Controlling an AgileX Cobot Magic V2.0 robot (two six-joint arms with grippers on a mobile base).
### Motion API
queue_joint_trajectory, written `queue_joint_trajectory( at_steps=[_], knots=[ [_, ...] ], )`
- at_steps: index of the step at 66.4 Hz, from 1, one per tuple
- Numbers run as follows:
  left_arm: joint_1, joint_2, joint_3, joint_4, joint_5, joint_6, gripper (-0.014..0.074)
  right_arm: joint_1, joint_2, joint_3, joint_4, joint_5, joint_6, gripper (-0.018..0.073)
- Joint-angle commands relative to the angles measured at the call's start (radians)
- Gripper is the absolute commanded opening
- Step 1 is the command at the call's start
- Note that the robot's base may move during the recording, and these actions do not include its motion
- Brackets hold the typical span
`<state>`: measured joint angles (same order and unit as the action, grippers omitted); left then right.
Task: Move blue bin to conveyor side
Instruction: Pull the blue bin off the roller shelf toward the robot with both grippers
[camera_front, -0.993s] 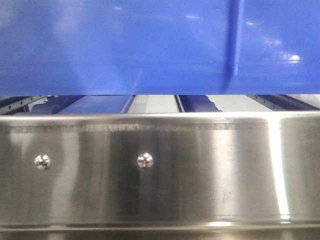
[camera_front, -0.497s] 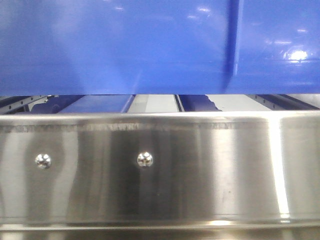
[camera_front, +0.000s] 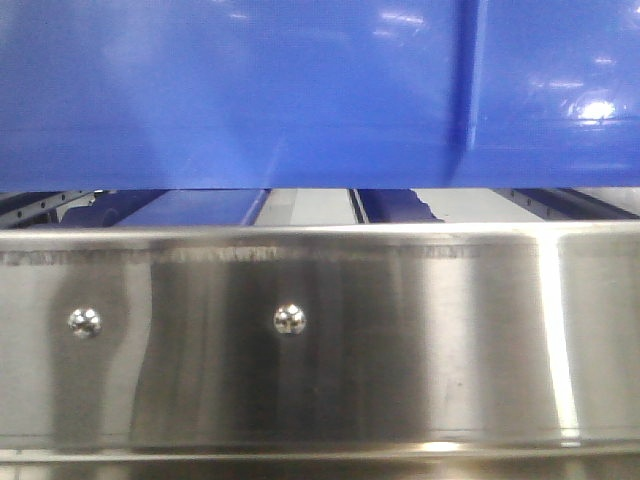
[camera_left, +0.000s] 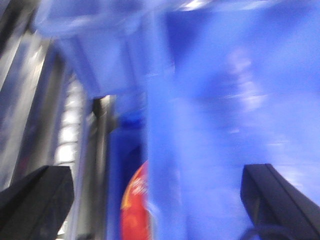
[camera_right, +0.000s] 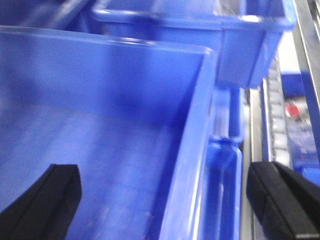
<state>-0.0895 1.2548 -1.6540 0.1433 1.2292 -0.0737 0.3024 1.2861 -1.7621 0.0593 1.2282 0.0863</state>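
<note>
Blue bin is seen filling the front view, bottom edge just above steel rail. Left fingers are spread wide around a bin wall; view blurred. Right fingers are likewise released, rim between them; second bin behind.

Blue bin: glossy blue plastic, level, long side to front cam, one raised vert. rib on that wall. Right wrist view: open top, thick rim, smooth inner walls + floor.
</note>
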Motion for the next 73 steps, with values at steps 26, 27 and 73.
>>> queue_joint_trajectory(
  at_steps=[26, 27, 73],
  knots=[
    [-0.007, 0.067, -0.042, -0.009, -0.008, -0.008, 0.0580, 0.020, 0.064, 0.059, -0.088, -0.007, 0.047, 0.0558],
    [-0.007, 0.067, -0.042, -0.009, -0.008, -0.008, 0.0580, 0.022, 0.066, 0.068, -0.088, -0.007, 0.047, 0.0558],
    [-0.007, 0.120, -0.034, 0.002, -0.030, -0.008, 0.0580, 0.040, 0.128, 0.149, -0.088, -0.007, 0.085, 0.0558]
  ],
)
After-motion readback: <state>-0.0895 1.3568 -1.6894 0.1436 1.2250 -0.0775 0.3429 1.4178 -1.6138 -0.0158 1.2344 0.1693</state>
